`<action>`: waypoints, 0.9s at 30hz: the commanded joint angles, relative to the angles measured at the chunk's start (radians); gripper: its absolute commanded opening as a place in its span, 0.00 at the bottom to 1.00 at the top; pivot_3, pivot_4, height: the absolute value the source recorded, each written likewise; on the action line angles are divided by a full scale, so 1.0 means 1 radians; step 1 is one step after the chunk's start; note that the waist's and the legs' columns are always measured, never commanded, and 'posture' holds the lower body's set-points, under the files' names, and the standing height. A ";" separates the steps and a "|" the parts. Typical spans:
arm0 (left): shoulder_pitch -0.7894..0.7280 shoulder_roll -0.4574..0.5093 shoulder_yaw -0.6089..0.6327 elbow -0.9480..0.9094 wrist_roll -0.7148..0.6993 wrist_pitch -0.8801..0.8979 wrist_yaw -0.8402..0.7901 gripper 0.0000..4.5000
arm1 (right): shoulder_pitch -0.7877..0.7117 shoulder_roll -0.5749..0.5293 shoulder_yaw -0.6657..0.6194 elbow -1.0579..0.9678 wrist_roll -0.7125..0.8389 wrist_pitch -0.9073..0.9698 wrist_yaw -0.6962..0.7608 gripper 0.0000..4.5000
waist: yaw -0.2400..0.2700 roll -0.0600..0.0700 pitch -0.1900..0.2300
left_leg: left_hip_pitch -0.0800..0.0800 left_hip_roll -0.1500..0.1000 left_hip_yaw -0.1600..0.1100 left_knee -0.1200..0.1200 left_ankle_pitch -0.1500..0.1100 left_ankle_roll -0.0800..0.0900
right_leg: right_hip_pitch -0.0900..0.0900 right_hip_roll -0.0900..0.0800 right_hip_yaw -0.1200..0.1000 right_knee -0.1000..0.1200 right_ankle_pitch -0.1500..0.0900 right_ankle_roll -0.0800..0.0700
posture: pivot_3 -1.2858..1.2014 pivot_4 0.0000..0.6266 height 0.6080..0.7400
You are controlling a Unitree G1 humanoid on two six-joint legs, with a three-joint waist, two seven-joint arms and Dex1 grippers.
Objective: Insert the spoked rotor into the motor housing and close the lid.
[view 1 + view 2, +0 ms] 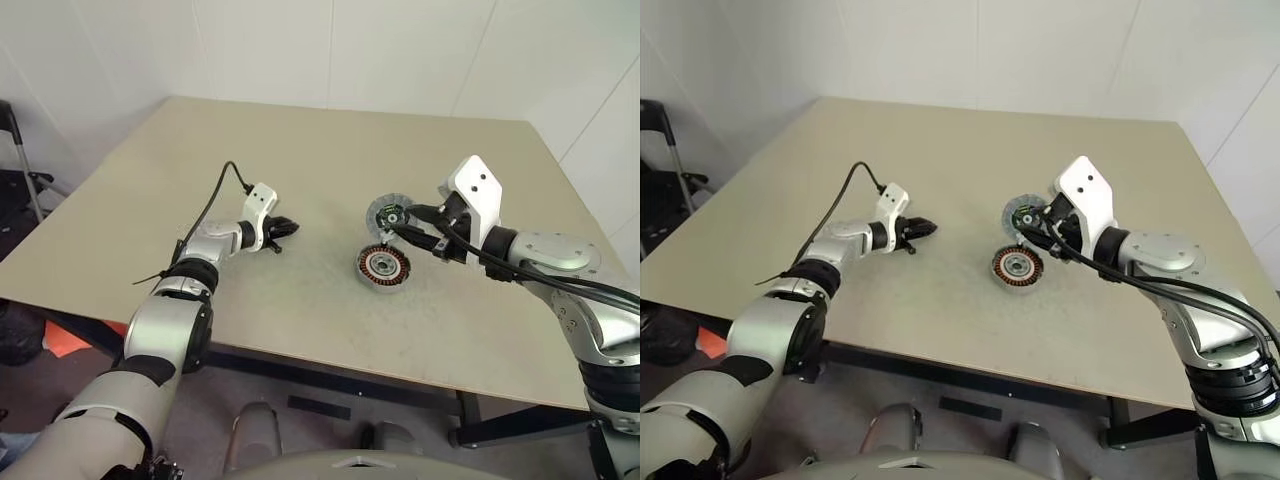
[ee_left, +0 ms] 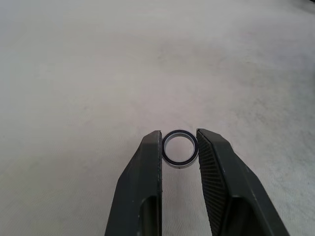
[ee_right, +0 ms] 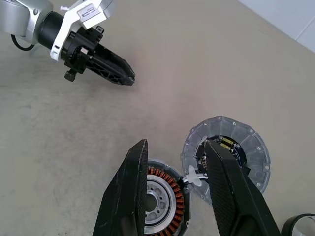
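Beige table (image 1: 300, 150), two grippers over it, motor parts on the right.

Left gripper (image 2: 179, 147) pinches a small metal ring (image 2: 179, 149) between its fingertips. Right gripper (image 3: 174, 157) hangs with its jaws apart and empty; motor housing (image 3: 160, 194) lies just under its fingers, lid (image 3: 236, 150) behind one finger. Housing looks heavy and stiff; windings probably fragile, so better hold the outer rim.

Open tabletop (image 1: 300, 140) around motor housing (image 1: 384, 266)
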 commanded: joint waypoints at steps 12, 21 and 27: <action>0.053 0.019 -0.041 -0.381 -0.121 0.168 -0.384 0.15 | 0.023 -0.066 0.029 0.061 -0.134 -0.057 0.008 0.45 | -0.004 0.000 0.000 | 0.001 0.001 0.000 0.000 0.000 0.000 | 0.000 0.001 0.000 0.001 0.000 0.000 | 0.52 0.00 1.00; 0.012 -0.076 -0.159 -0.362 -0.066 0.108 -0.389 0.15 | 0.104 -0.101 0.052 0.058 -0.214 -0.057 0.011 0.45 | 0.000 0.000 0.000 | 0.001 0.001 0.001 0.000 0.000 0.000 | 0.000 0.001 0.000 0.001 0.000 0.000 | 0.52 0.00 1.00; -0.023 -0.174 -0.208 -0.318 -0.045 0.066 -0.378 0.15 | 0.146 -0.099 0.041 0.027 -0.234 -0.043 -0.001 0.45 | -0.003 0.000 0.000 | 0.001 0.001 0.001 0.000 0.000 0.000 | 0.001 0.000 0.000 0.000 0.000 0.000 | 0.52 0.00 1.00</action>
